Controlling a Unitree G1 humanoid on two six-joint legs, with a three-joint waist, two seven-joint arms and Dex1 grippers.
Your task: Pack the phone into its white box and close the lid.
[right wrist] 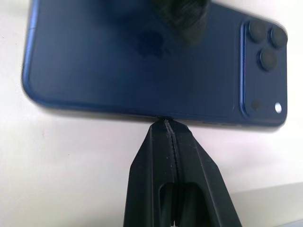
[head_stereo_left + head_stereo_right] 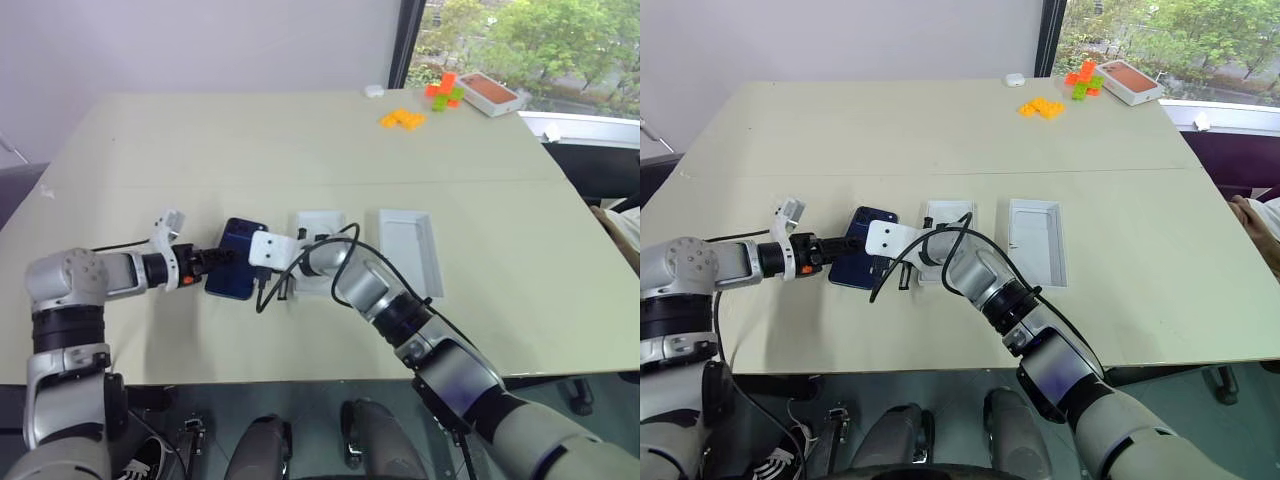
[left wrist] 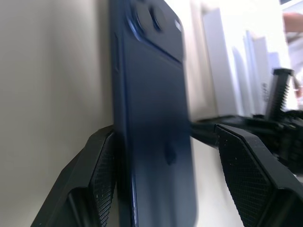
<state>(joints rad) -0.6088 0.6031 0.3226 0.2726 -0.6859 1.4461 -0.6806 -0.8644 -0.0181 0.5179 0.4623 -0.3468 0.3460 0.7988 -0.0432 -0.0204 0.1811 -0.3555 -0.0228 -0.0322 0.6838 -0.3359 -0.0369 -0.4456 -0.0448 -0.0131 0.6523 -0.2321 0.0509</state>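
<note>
Phone lying back-up on bench, camera cluster at its far end. Left end effector reaching in from 9 o'clock, fingers spread wide by middle of phone's left long side; one finger against phone's edge, other standing clear of it, no firm grip visible. Right end effector coming from 3 o'clock, jaws pressed fully together, tip touching phone's long side edge, nothing between them. White box just beside phone at 3 o'clock, partly covered by right arm. Lid further out at 3 o'clock, inside up, apart from white box. Orange blocks and orange-topped box far off toward 1 o'clock.
</note>
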